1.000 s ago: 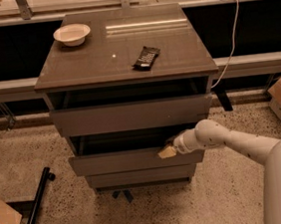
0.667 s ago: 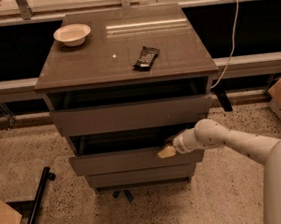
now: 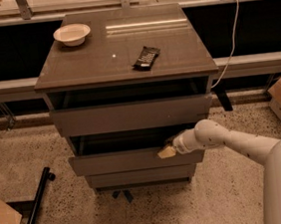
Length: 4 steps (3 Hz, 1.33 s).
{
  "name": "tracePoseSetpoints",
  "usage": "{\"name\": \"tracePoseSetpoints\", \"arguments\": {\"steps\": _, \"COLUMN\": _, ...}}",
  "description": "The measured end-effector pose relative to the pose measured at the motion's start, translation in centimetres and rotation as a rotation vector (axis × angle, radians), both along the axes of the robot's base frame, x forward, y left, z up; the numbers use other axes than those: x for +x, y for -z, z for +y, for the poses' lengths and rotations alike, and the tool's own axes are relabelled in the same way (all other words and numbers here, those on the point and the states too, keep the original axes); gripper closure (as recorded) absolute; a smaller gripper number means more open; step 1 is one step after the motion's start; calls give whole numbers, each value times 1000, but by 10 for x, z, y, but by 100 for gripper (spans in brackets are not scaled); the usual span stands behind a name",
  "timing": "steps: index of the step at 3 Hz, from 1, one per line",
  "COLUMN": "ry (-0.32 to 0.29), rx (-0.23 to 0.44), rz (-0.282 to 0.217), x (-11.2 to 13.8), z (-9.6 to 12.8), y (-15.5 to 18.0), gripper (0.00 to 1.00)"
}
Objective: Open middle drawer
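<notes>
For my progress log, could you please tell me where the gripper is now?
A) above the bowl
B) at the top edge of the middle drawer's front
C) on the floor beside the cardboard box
B: the gripper is at the upper edge of the middle drawer, near its right end.

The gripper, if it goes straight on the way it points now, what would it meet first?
Probably the middle drawer: the gripper points at the top edge of its front panel, close to one end. Depth is unclear; it may pass just over that edge.
</notes>
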State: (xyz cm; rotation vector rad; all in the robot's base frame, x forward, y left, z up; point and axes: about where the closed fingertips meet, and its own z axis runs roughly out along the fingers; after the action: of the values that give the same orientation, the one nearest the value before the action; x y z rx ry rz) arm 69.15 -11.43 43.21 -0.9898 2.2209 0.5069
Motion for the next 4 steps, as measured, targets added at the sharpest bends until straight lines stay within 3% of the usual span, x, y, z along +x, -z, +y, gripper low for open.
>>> {"name": "tracePoseSetpoints", "arguments": {"steps": 2, "ry": 0, "rx": 0, "rz": 0, "x": 0, "z": 0, "y": -1, "gripper": 11}}
{"name": "tracePoseSetpoints", "arguments": {"steps": 3, "ry": -65, "rx": -33, "rz": 59, "x": -28, "z": -7, "y": 0, "gripper": 0}}
{"name": "tracePoseSetpoints", "arguments": {"steps": 4, "ry": -84, "rx": -38, "rz": 128, "x": -62, "z": -22, "y": 0, "gripper": 19}}
